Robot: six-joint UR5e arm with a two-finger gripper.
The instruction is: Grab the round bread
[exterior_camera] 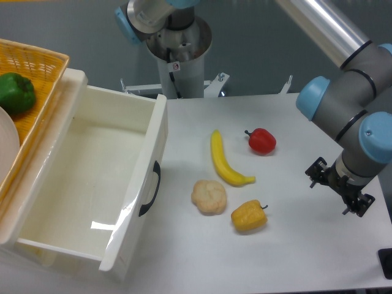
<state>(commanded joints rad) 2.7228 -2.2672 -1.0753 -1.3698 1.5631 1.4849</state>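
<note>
Claw [339, 191] fingers open, well right of round bread [209, 196]

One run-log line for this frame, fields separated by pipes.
phase: pre-grasp | target: round bread on table, untouched | gripper away at right, open | neighbours: banana, yellow pepper

Round bread [209, 196] pale beige-cream; next to it banana [224, 160] yellow, bell pepper [248, 216] yellow-orange, red pepper [262, 141]; white drawer [147, 153], black handle [150, 188]; green pepper [16, 92].
</note>
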